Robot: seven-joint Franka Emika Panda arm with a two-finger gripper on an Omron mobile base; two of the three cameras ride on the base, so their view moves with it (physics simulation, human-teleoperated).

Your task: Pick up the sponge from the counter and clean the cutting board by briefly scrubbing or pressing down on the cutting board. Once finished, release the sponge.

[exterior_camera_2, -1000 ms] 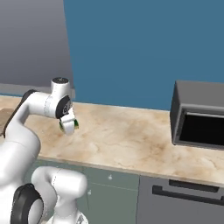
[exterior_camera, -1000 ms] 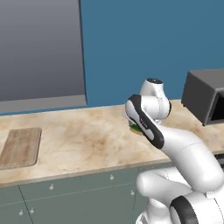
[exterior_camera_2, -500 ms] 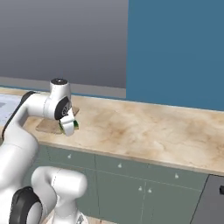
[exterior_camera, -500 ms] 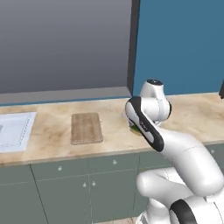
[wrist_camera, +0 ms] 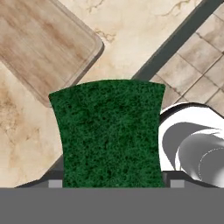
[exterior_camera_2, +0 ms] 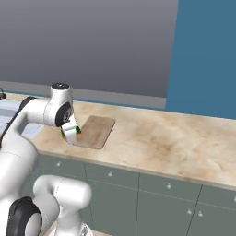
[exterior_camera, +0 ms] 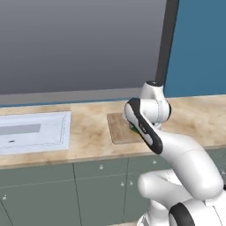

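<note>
My gripper (exterior_camera_2: 72,136) is shut on the sponge (wrist_camera: 111,133), whose dark green face fills the middle of the hand view. A sliver of that green sponge (exterior_camera: 133,130) peeks out from behind the arm. The sponge (exterior_camera_2: 77,131) hangs above the counter (exterior_camera_2: 161,143) near its front edge, just off the near left corner of the cutting board (exterior_camera_2: 96,131). In the hand view the light-brown cutting board (wrist_camera: 41,48) lies at the upper left, bare. The arm hides the right part of the cutting board (exterior_camera: 119,128) in the left base view.
A white inset sink (exterior_camera: 33,132) lies left of the board. Behind the counter stand a grey wall panel and a blue wall (exterior_camera_2: 207,55). Grey-green cabinet fronts (exterior_camera: 97,185) run below. Tiled floor (wrist_camera: 201,57) lies past the counter's front edge.
The base has driven left along the counter, so the whole scene has slid right. The board and the sink have come in beside the arm. The grip on the sponge holds.
</note>
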